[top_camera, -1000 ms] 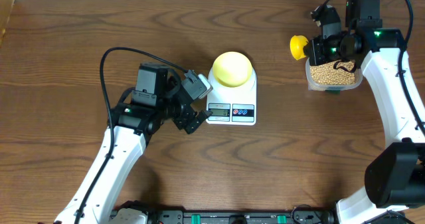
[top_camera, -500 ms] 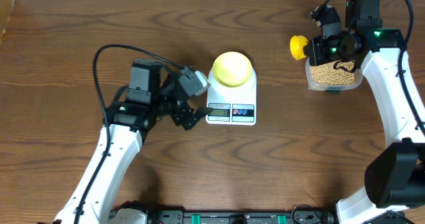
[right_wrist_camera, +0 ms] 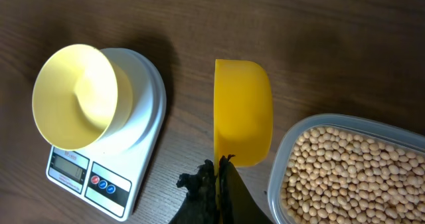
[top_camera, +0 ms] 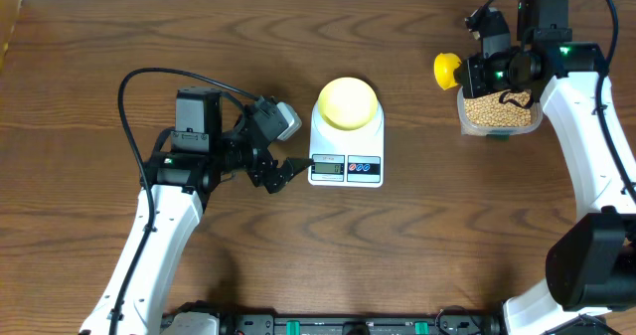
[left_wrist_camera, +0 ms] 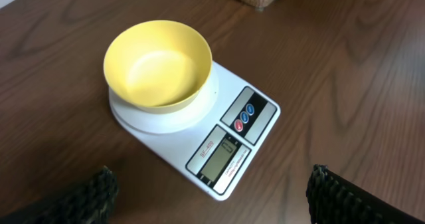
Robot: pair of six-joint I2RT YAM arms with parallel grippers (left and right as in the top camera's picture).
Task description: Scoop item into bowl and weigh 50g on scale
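Two arms were over the bench (top_camera: 89, 67) in this one, and we'll hang everything off the scale (top_camera: 346, 148), since it sat pretty much dead centre. It was a white rectangular thing with its display (left_wrist_camera: 220, 159) and three round buttons (left_wrist_camera: 244, 115), one red and two blue, along the front edge; we couldn't read the digits. The bowl (top_camera: 347, 102) sat upright on the scale's round platform, showing only bare pale yellow inside from the left wrist view.

The left claw (top_camera: 287, 172) was just beside the scale's left front corner, about level with the display, and we couldn't tell whether one tip touched the casing. It was spread wide. From its own camera the two dark fingers (left_wrist_camera: 86, 197) poked in at opposite bottom corners with the whole scale between them, gripping nothing.

Off to the right of the scale and a bit further back, well apart from it, stood the clear plastic container (right_wrist_camera: 275, 187) with the beans (top_camera: 494, 109) piled in it. Every bean we could see was in there.

The right claw (right_wrist_camera: 218, 175) was over by that container, pressed together on the handle end of a yellow scoop (right_wrist_camera: 243, 111). The scoop sat between the scale and the container, much nearer the container, just beside its rim and tipped on its side. We couldn't tell from any view whether it had anything in it.
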